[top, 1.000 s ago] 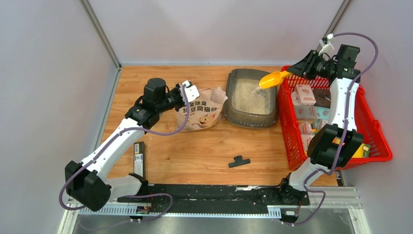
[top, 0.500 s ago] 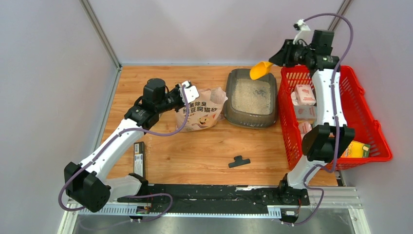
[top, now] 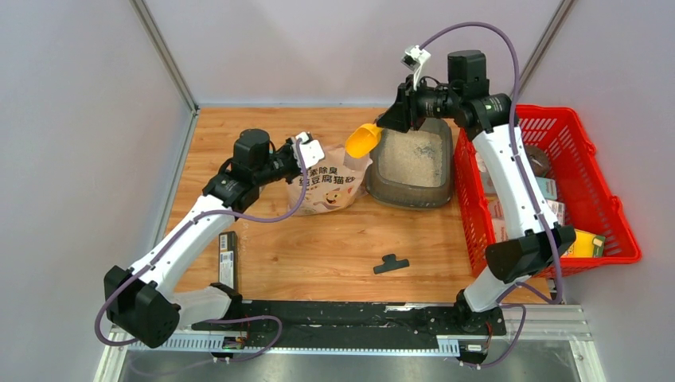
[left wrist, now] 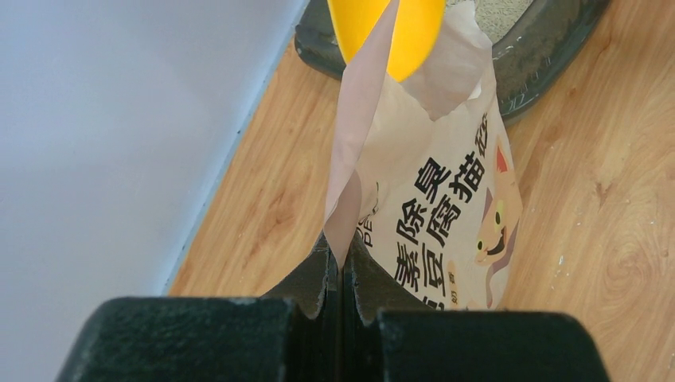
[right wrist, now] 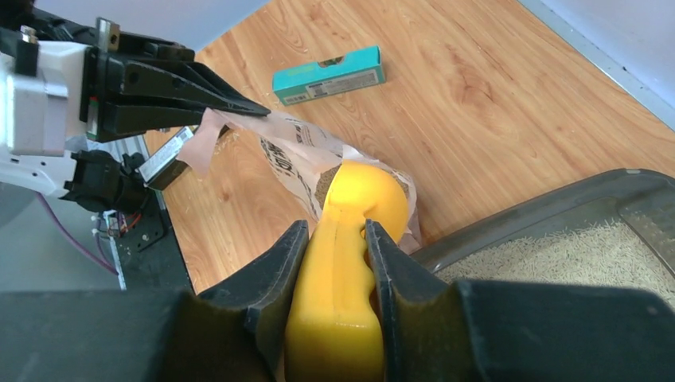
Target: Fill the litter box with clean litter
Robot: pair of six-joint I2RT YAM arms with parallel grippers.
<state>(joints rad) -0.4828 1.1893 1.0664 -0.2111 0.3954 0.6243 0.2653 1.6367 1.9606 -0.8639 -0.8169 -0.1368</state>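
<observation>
The right gripper (right wrist: 334,232) is partly closed on the handle of a yellow plastic scoop (right wrist: 358,195). One finger sits on each side of the handle, and the bowl points away from the wrist and tips downward. From above, the bowl looks bare of granules.

Directly under the bowl's lip is the open mouth of a pink-white printed plastic bag with a cartoon cat (top: 326,189). Whether the scoop touches the film I cannot tell. On the bag's far side from the scoop, the left gripper (left wrist: 342,274) is clamped tight on a fold of the top edge, lifting that lip so the mouth gapes.

Back toward the right wrist, just beside the bag, lies the dark grey translucent plastic litter box (top: 372,177). A layer of pale beige clean litter (top: 411,159) covers its floor.

The step in hand looks like loading the scoop from the bag. To do it well:
- Send the bowl down between the two bag walls rather than onto the near one, which would fold under it.
- The held lip should stay taut so the opening does not collapse.
- Push in deep, then roll the wrist until the bowl is level before lifting out.
- Carry it low and straight back over the tray's rim before tipping, so nothing spills onto the wood.
</observation>
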